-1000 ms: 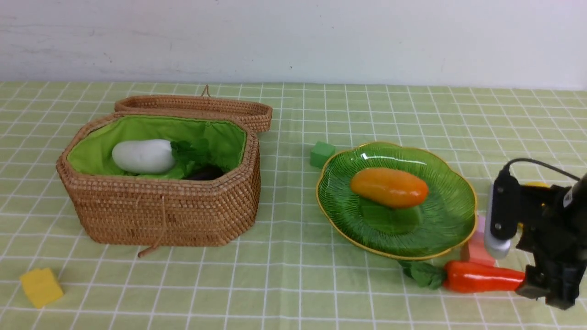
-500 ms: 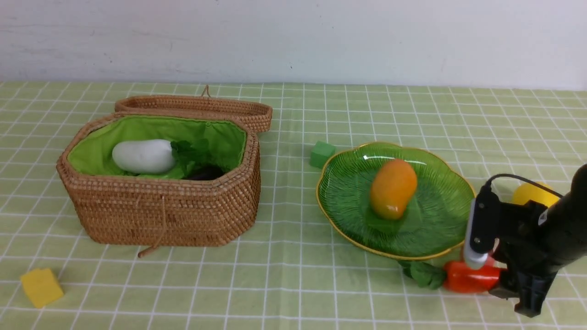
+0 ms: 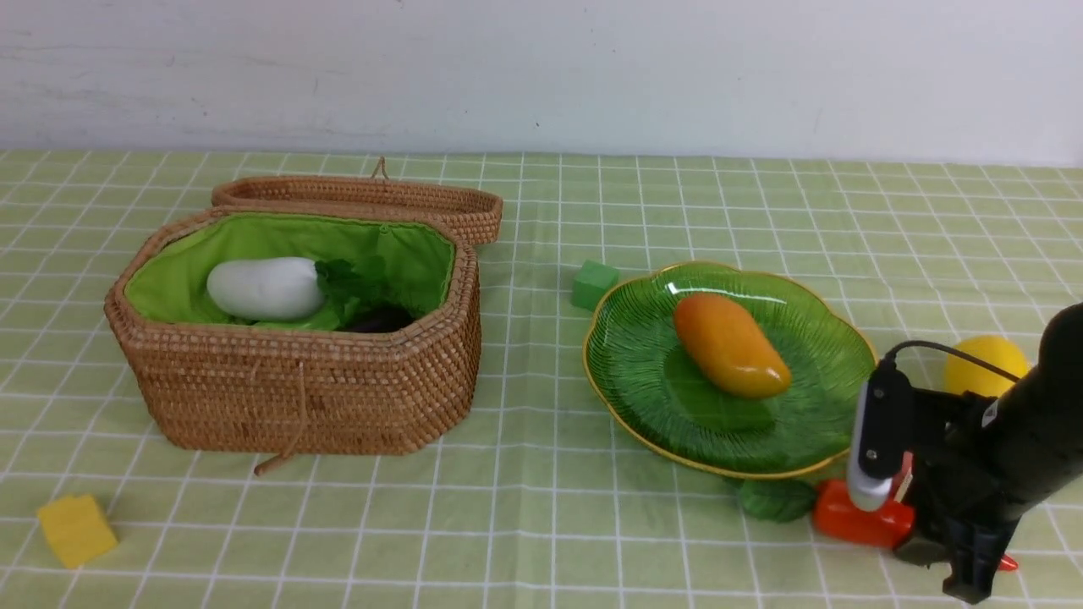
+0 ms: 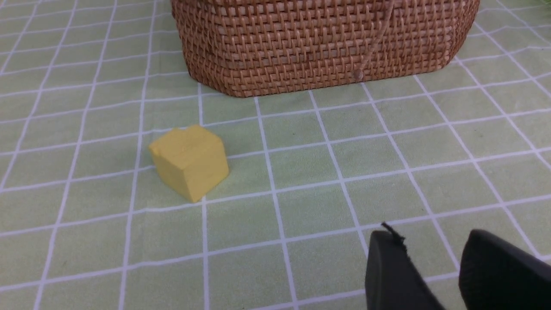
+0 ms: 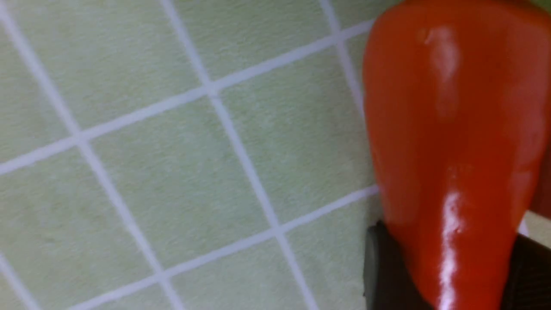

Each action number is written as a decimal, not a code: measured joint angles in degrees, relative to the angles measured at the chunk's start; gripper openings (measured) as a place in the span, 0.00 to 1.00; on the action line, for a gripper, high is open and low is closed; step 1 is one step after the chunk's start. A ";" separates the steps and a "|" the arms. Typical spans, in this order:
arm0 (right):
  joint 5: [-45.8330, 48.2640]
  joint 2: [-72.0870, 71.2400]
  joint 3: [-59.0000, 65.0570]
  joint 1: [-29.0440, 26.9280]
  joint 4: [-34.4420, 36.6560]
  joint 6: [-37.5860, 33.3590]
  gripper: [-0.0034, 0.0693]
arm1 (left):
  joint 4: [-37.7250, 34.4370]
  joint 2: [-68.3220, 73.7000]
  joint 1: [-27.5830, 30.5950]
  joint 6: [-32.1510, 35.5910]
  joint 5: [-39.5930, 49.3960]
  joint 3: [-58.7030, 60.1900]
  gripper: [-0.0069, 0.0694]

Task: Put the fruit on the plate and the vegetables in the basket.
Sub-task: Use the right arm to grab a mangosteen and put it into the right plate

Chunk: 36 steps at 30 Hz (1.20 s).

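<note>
the right gripper [image 3: 952, 554] is down at the checked cloth [image 3: 541, 507] just in front of the plate [image 3: 643, 397], its jaws set on either side of the carrot [image 3: 850, 518]. in the right wrist view both dark fingers [image 5: 379, 275] look pressed to the narrow end, so i judge it a grip, though the carrot lies flat on the cloth and is not yet lifted. gripping low at the thin end keeps the arm away from the plate rim, which the carrot's leaves [image 3: 774, 499] almost touch. the carrot is glossy and tapered, so a pinch there may slide toward the tip. the mango [image 3: 732, 347] rests on the plate, where fruit belongs. the lemon [image 3: 981, 364] sits on the cloth behind the right arm, off the plate. the basket [image 3: 305, 389] stands well to the left with its lid [image 3: 364, 199] folded back, so it can be filled from above. it holds the radish [image 3: 264, 288] and a dark shape that is likely the eggplant. the left gripper [image 4: 447, 275] hangs near the yellow cube [image 4: 189, 161], jaws slightly apart and empty.
</note>
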 joint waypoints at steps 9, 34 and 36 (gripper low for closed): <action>5.52 -15.27 -0.07 6.38 2.50 1.15 0.44 | 0.00 0.00 0.00 0.00 0.00 0.00 0.40; 1.74 33.58 -75.26 29.28 27.93 31.39 0.44 | 0.00 0.00 0.00 0.00 0.00 0.00 0.40; 2.10 34.68 -75.48 29.28 25.11 32.48 0.45 | 0.00 0.00 0.00 0.00 0.00 0.00 0.40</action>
